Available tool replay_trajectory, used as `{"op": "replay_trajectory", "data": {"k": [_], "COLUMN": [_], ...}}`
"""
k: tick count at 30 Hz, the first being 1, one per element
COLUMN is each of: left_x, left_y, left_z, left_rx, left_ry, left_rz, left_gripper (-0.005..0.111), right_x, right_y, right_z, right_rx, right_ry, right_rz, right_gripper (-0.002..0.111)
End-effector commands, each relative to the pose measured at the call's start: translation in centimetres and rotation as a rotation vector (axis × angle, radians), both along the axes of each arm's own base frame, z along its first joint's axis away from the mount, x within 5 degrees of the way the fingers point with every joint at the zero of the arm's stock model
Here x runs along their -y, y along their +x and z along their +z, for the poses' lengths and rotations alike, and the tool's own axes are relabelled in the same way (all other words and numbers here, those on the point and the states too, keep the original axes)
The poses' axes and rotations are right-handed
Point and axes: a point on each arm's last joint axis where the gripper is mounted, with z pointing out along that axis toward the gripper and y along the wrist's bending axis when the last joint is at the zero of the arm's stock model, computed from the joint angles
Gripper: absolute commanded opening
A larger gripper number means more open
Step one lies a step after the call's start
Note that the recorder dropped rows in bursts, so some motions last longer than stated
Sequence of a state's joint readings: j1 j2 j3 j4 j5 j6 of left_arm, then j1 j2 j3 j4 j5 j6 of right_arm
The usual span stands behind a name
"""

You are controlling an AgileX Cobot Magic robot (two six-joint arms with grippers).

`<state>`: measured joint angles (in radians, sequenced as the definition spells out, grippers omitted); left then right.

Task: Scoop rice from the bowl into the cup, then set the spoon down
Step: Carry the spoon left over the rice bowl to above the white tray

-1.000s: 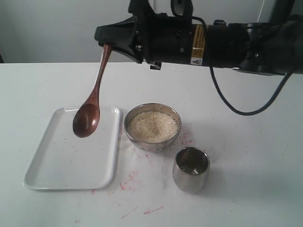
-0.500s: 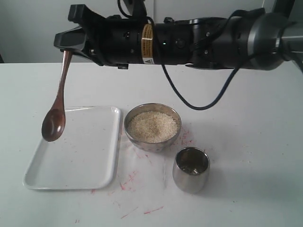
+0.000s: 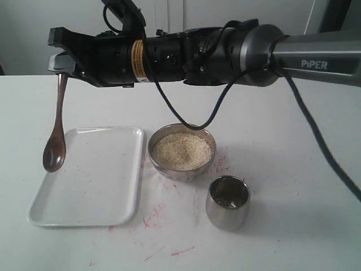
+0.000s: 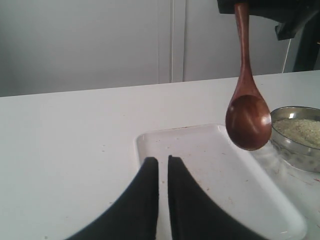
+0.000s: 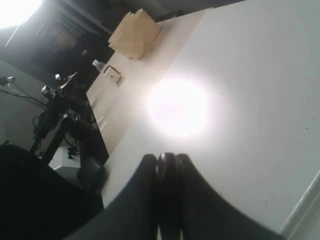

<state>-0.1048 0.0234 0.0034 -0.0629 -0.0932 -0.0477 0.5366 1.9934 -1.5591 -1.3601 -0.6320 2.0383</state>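
Note:
The dark wooden spoon [image 3: 54, 151] hangs scoop-down by its handle end from my right gripper [image 3: 59, 64], which is shut on it and reaches across to the far left. The scoop hovers above the left edge of the white tray [image 3: 90, 192]. The steel bowl [image 3: 153, 162] holds the rice [image 3: 182, 151] to the right of the tray. The steel cup [image 3: 227, 203] stands in front of the bowl, to its right. In the left wrist view the spoon [image 4: 248, 120] hangs beyond my left gripper [image 4: 163, 161], whose fingers stand nearly together with nothing between them. The right wrist view shows the handle [image 5: 166, 172] clamped in the right gripper [image 5: 166, 159].
The tray [image 4: 220, 165] is empty. Pink marks stain the white table [image 3: 163, 217] around the bowl [image 4: 300, 152] and cup. The right arm's black body [image 3: 186, 53] spans above the bowl and tray. A cable [image 3: 186, 110] loops down near the bowl's far rim.
The right arm has swung left with the spoon, carrying the scoop from over the tray's middle to its left edge. Bowl, cup and tray have stayed put.

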Motion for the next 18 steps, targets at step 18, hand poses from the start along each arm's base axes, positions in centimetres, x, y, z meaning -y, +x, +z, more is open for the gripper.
{"op": "replay_trajectory", "data": {"k": [18], "left_x": [0.0], "left_y": [0.0], "left_z": [0.2], "left_rx": [0.011], "left_ry": [-0.007], "left_rz": [0.002], "left_gripper": [0.014], "right_x": [-2.4], "right_y": [1.5], "right_z": [-4.7], "right_rx": [0.014], "right_ry": [-0.175], "right_rz": [0.038], "right_gripper": [0.000]}}
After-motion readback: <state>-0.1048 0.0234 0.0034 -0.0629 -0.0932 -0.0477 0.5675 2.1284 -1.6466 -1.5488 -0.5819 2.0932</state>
